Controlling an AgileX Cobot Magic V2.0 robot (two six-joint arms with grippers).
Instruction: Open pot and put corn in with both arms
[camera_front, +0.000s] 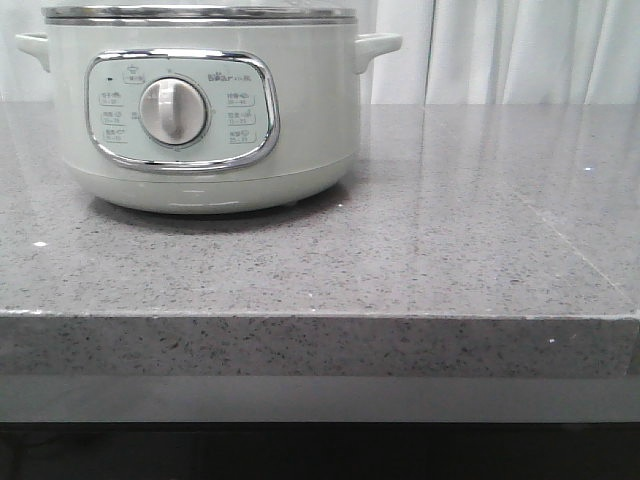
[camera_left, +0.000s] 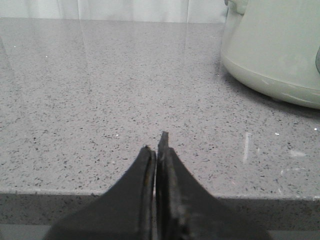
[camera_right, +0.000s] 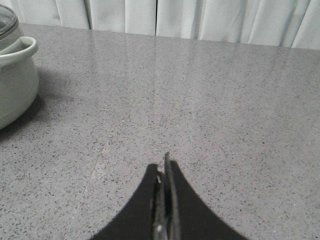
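On the left, my left gripper (camera_left: 156, 145) hangs low near the front edge of the surface (camera_front: 450, 250), its jaws pressed together and holding nothing. From its wrist camera the pot (camera_left: 275, 50) stands ahead and off to one side, apart from the fingers, with bare speckled stone between.

In the front view the pot (camera_front: 200, 110) sits on the left half of the surface, set back from the front edge, dial (camera_front: 173, 111) facing me, the lid (camera_front: 200, 14) still seated on the steel rim. Only the rim of the lid shows; its knob is cut off by the frame, so I cannot judge the grasp point from here.

On the right, my right gripper (camera_right: 165, 167) also has its jaws closed and empty, over open surface, with one pot handle (camera_right: 20, 50) at the edge of its view. I see no corn in any camera.

The step in hand, as I judge it, is lifting the lid. To do it well I would open the left jaws fully before approaching, rise above the rim, centre on the knob once it comes into view, then lift straight up so the lid clears without dragging the pot. The right arm should find the corn meanwhile and stay clear of the lid's path.
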